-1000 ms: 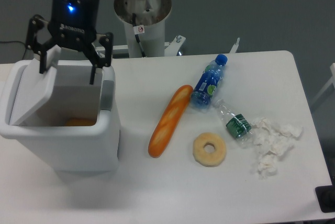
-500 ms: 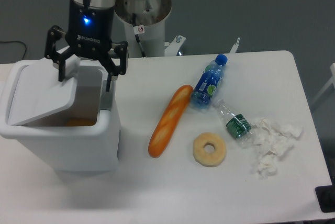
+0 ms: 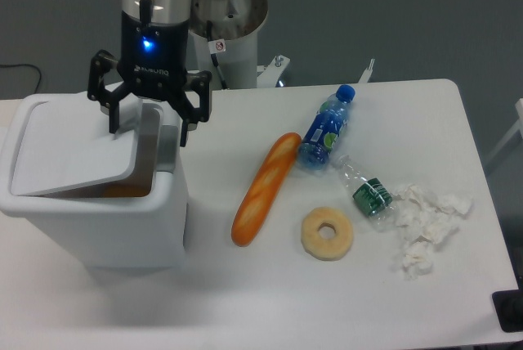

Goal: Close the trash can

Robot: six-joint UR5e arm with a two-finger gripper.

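Gripper (image 3: 150, 127), fingers spread, pressed on the partly lowered lid (image 3: 73, 147) of the trash can (image 3: 106, 219) at the table's (image 3: 270, 301) left edge.

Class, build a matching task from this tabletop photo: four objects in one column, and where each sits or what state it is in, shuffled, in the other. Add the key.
Objects
1. trash can
2. blue bottle
3. doughnut
4. gripper

Descriptions
A. lying on its side, cap pointing to the far edge
B. open, above the lid's free edge
C. lid tilted, not fully down
D. between the bread loaf and crumpled tissues

Pairs: 1-C, 2-A, 3-D, 4-B
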